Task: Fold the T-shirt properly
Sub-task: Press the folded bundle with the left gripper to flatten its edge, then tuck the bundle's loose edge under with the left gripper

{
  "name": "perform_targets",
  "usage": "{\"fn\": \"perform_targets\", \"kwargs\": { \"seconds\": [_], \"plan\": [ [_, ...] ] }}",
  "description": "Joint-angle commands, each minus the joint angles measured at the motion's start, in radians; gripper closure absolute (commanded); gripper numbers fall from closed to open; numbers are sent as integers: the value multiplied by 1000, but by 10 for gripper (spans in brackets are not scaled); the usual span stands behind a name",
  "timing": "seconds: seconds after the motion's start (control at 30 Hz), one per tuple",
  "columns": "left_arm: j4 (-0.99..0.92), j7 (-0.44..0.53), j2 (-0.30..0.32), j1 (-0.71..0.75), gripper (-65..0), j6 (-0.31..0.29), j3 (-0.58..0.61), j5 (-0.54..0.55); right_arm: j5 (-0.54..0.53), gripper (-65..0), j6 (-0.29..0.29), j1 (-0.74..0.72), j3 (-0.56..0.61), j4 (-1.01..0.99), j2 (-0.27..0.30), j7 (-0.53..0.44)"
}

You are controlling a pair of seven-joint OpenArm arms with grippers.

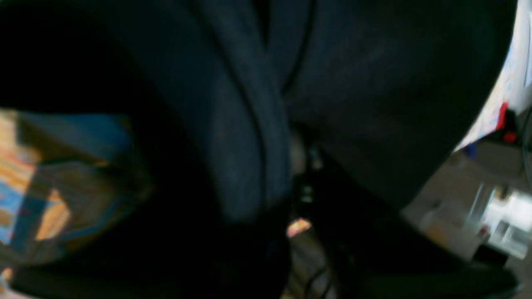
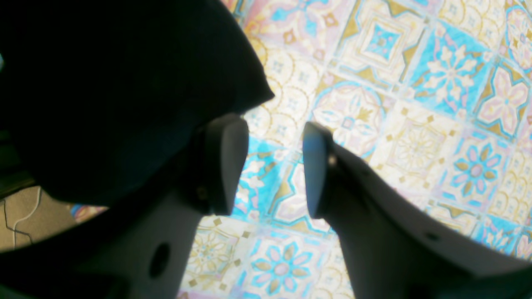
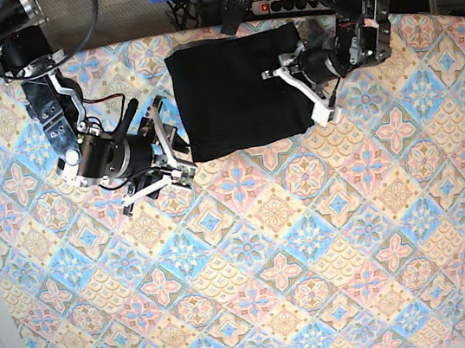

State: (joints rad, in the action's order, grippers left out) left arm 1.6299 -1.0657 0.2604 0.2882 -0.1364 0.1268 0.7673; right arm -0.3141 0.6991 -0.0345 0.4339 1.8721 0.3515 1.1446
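Left of centre over the patterned tile-print surface (image 3: 254, 258): right gripper (image 3: 175, 154), jaws apart, holding nothing. Upper middle: folded plain black cotton T-shirt (image 3: 238, 94). At its right edge: left gripper (image 3: 312, 92), jaws nearly shut.

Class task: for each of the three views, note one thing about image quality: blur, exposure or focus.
Left wrist: T-shirt fills the frame, dark and smeared by blur. Right wrist: cloth bright and washed out, gripper soft, shirt a black mass. Base: evenly lit, sharp.
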Motion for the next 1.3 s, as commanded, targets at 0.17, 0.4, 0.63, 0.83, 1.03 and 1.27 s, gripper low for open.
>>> {"fn": "perform_targets", "kwargs": {
  "seconds": [0.17,0.4,0.63,0.83,1.03,1.27],
  "plan": [
    [208,-77,47,81,-441,-2,-9,79,-4,-246,-1,-14,-5,16,5,-16],
    [254,-78,96,127,-489,-6,-209,163,-4,-246,-1,-12,-5,17,5,-16],
    [212,-92,96,110,-489,-7,-280,188,-4,-246,-1,-11,-5,19,5,-16],
    [28,-87,90,29,-489,-9,-280,191,-4,-246,-1,-11,-5,19,5,-16],
    [23,-94,64,-7,-489,-9,-283,275,-4,-246,-1,-9,-4,21,5,-16],
    [-102,-86,64,-45,-489,-9,-287,400,-4,-246,-1,-9,-4,21,5,-16]
  ]
}}
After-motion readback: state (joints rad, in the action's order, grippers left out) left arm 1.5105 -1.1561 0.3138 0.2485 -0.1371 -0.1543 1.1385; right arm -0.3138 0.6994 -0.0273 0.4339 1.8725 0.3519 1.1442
